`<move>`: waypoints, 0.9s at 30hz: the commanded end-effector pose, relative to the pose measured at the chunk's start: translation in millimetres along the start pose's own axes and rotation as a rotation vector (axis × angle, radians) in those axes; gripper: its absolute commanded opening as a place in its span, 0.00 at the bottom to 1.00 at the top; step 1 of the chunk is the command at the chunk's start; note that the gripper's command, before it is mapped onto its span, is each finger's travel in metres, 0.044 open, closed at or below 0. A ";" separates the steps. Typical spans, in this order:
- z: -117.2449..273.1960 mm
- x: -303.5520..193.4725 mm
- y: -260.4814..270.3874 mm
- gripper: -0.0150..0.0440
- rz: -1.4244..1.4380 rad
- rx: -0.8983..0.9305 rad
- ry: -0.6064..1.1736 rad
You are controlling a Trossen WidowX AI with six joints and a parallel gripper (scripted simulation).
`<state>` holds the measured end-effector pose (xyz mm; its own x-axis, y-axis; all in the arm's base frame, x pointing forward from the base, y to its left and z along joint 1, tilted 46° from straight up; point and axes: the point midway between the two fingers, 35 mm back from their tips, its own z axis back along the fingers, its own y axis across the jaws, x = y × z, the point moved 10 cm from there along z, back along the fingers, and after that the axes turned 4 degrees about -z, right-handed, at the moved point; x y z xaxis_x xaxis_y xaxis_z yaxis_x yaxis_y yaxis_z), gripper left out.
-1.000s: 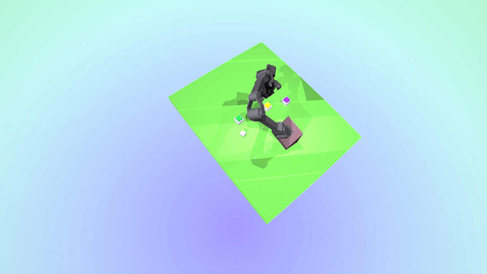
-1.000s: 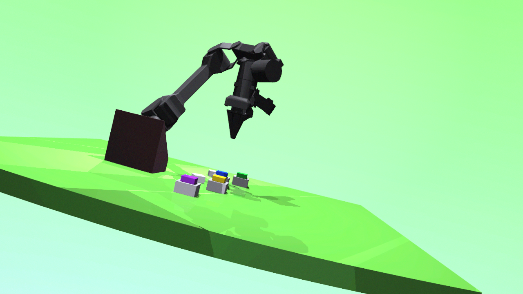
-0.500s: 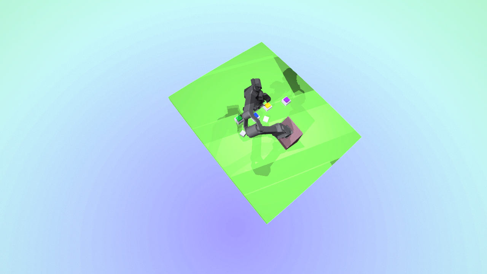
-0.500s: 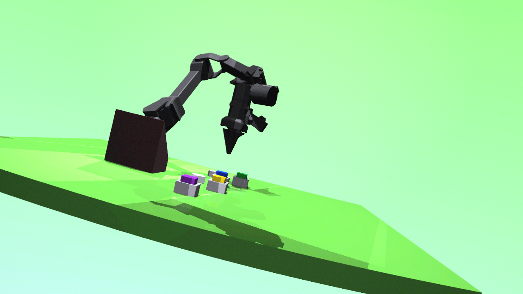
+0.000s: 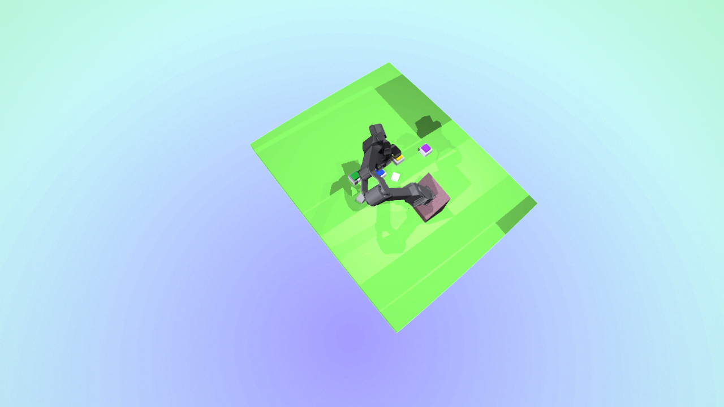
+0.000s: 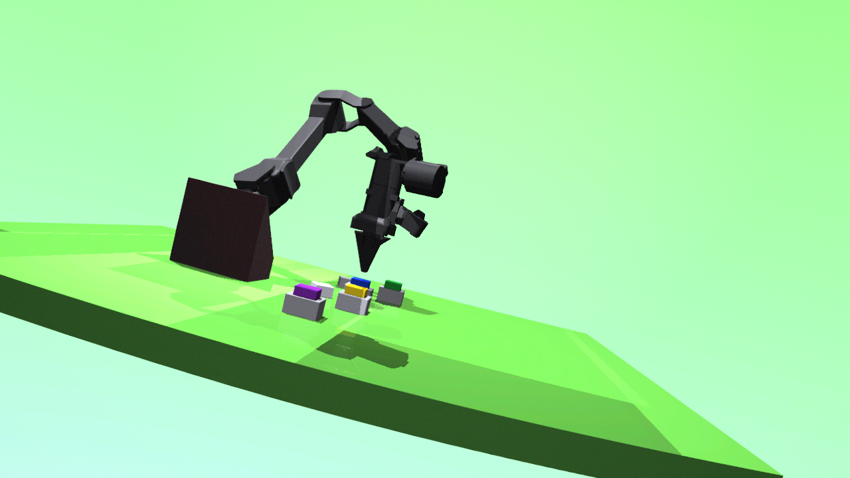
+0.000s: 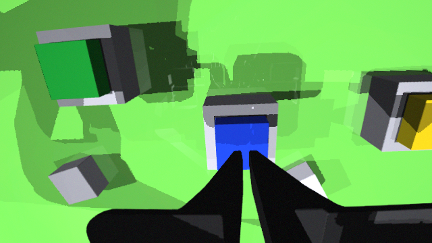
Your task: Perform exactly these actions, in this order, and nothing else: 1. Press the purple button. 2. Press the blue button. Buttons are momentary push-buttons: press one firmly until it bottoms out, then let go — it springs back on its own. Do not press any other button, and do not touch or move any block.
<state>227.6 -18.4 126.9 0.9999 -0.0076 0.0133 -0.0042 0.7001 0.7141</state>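
My gripper (image 6: 364, 270) (image 7: 245, 157) is shut with nothing between the fingers. Its fingertips point down a little above the blue button (image 5: 380, 173) (image 6: 360, 281) (image 7: 241, 135) and overlap the near part of its cap in the wrist view. A small gap shows between tips and cap in the exterior view, and the cap stands up from its housing. The arm partly hides this button in the top view. The purple button (image 5: 426, 147) (image 6: 307, 291) stands apart with its cap raised and nothing touching it. It is outside the wrist view.
The yellow button (image 5: 399, 158) (image 6: 356, 290) (image 7: 420, 126) and green button (image 5: 354, 174) (image 6: 392, 285) (image 7: 69, 71) stand on opposite sides of the blue one. A white block (image 5: 395, 176) (image 6: 323, 289) (image 7: 314, 185) lies close beside the right finger in the wrist view. Another white block (image 5: 361, 198) (image 7: 69, 185) lies near the green button.
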 end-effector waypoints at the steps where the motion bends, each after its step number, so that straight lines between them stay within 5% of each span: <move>1: -6.9 -0.8 -0.3 0.29 -0.005 0.004 0.001; 27: -23.4 -1.5 0.2 0.29 -0.005 0.006 0.001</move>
<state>227.2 -2.2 111.4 0.9998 -0.0086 0.0162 -0.0056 0.6989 0.7152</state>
